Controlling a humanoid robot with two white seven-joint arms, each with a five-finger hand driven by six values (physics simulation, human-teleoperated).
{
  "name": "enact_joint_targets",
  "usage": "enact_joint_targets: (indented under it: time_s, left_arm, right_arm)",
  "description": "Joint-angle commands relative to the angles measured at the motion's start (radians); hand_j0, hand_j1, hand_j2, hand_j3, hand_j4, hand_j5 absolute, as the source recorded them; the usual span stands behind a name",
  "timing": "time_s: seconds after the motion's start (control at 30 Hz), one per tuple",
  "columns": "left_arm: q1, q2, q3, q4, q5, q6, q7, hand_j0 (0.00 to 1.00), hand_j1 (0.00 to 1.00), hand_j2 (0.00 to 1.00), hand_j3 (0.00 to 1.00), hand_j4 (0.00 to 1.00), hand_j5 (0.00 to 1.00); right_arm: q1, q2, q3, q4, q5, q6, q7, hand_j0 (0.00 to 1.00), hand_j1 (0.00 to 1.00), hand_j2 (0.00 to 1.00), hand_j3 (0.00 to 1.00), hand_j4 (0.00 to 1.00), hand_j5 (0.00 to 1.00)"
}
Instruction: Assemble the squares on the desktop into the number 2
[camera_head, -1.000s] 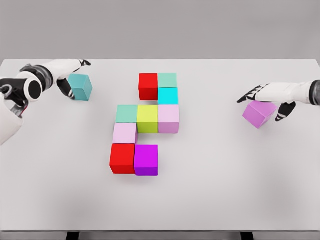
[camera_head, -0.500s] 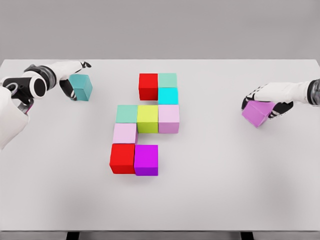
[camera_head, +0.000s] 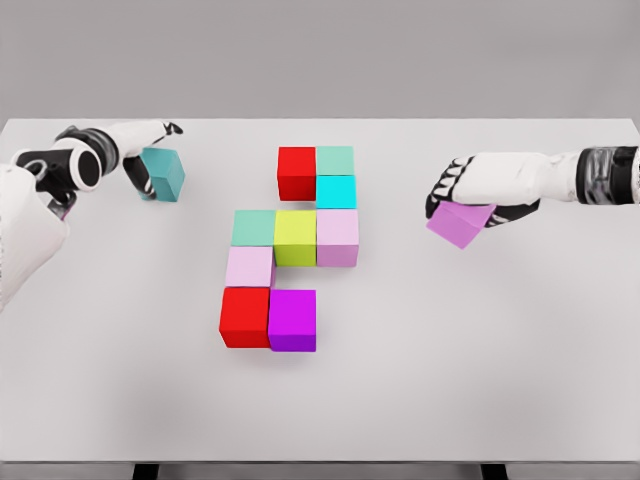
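The right hand (camera_head: 462, 192) has its fingers closed around a purple cube (camera_head: 460, 222), which is tilted and sits to the right of the group of cubes. The left hand (camera_head: 140, 165) is open at a teal cube (camera_head: 163, 172) at the far left of the white tabletop (camera_head: 500, 380). In the middle, nine cubes lie touching each other: red (camera_head: 296, 172), pale green (camera_head: 335, 160), cyan (camera_head: 336, 191), green (camera_head: 254, 228), yellow (camera_head: 296, 237), pink (camera_head: 338, 237), light pink (camera_head: 249, 267), another red (camera_head: 245, 316) and magenta (camera_head: 292, 319).
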Motion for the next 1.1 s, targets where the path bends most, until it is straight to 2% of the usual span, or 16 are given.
enact_joint_targets:
  time_s: [0.0,0.03,0.07,0.33,0.4,0.57,0.67,0.87,1.07]
  left_arm:
    - [0.0,-0.015,0.0,0.029,-0.014,-0.003,0.0,1.0,1.0,1.0,1.0,1.0,1.0]
    - [0.0,-0.015,0.0,0.029,-0.016,-0.003,0.0,1.0,1.0,1.0,1.0,1.0,1.0]
    - [0.0,-0.015,0.0,0.029,-0.016,-0.003,0.0,1.0,1.0,1.0,1.0,1.0,1.0]
    - [0.0,-0.015,0.0,0.052,-0.016,-0.003,0.0,1.0,1.0,1.0,1.0,1.0,1.0]
    - [0.0,-0.014,0.0,0.052,-0.016,-0.003,0.0,0.97,0.97,0.97,0.97,0.97,0.97]
    - [0.002,-0.015,-0.001,0.052,-0.014,-0.002,0.0,0.95,0.95,0.95,0.95,0.95,0.95]
    - [0.002,-0.015,-0.001,0.052,-0.014,-0.002,0.0,0.89,0.89,0.89,0.89,0.89,0.89]
    - [0.002,-0.014,-0.001,0.052,-0.012,0.0,0.0,0.78,0.78,0.78,0.78,0.78,0.78]
    - [0.003,-0.014,-0.001,0.052,-0.012,0.003,0.0,0.7,0.7,0.7,0.7,0.7,0.7]
  right_arm:
    - [0.002,-0.035,0.0,-0.171,-0.006,-0.002,-0.001,0.43,0.43,0.43,0.43,0.43,0.43]
    - [0.005,-0.062,0.0,-0.229,-0.006,-0.012,-0.001,0.43,0.43,0.43,0.43,0.43,0.43]
    - [0.008,-0.073,0.008,-0.255,-0.009,-0.028,-0.001,0.43,0.43,0.43,0.43,0.43,0.43]
    - [0.008,-0.041,0.091,-0.255,-0.019,-0.046,-0.001,0.44,0.44,0.44,0.44,0.44,0.44]
    - [0.005,-0.025,0.123,-0.255,-0.025,-0.046,-0.001,0.43,0.43,0.43,0.43,0.43,0.43]
    - [0.002,-0.019,0.129,-0.255,-0.08,-0.046,-0.001,0.44,0.44,0.44,0.44,0.44,0.44]
    - [0.002,-0.007,0.129,-0.255,-0.115,-0.046,-0.001,0.44,0.44,0.44,0.44,0.44,0.44]
    - [0.002,0.033,0.134,-0.255,-0.117,-0.046,-0.001,0.44,0.44,0.44,0.44,0.44,0.44]
    - [0.002,0.036,0.148,-0.255,-0.118,-0.046,-0.001,0.44,0.44,0.44,0.44,0.44,0.44]
